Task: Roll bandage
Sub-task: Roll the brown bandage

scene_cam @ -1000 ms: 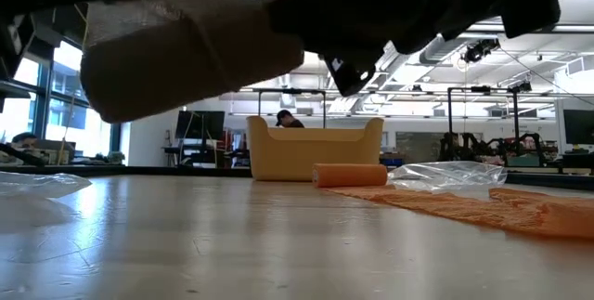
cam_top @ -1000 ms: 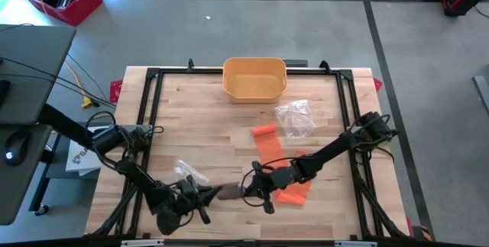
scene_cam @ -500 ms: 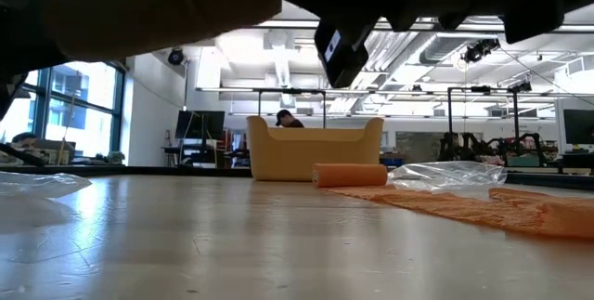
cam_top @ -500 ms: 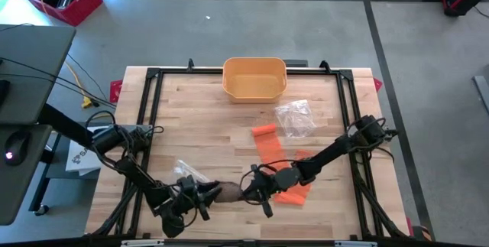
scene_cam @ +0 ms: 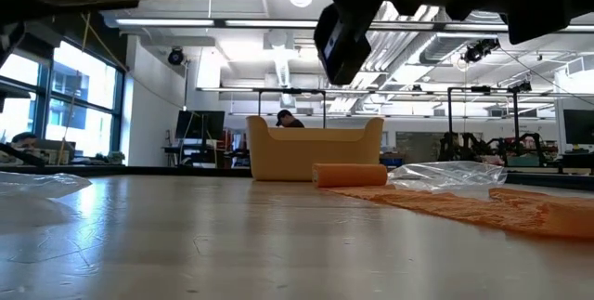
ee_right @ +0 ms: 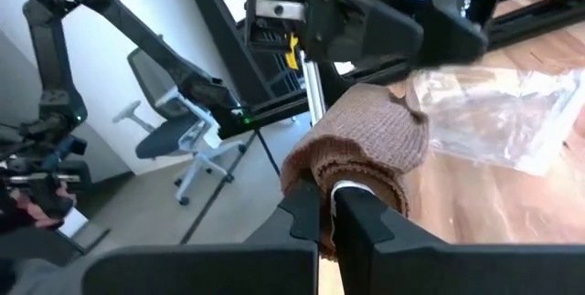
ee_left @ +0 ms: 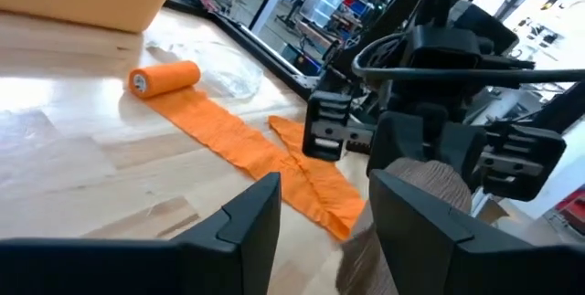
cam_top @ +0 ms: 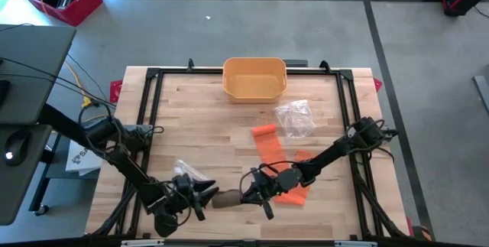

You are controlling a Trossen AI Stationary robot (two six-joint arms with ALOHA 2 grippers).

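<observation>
Basically brown bandage roll (cam_top: 226,198) hangs above near bench (cam_top: 199,132), right gripper (cam_top: 246,195) jaws clamped on its end, left gripper (cam_top: 206,197) jaws apart beside it; soft, light, squashy, best pinched at core.

Even, bright overhead light fills the room; long ceiling strip lamps (scene_cam: 186,23) glare in the low view, and tall daylight windows (scene_cam: 70,105) glow white. The pale wooden tabletop (scene_cam: 232,235) carries a soft sheen there. Dark, blurred shapes crowd that view's top edge.
</observation>
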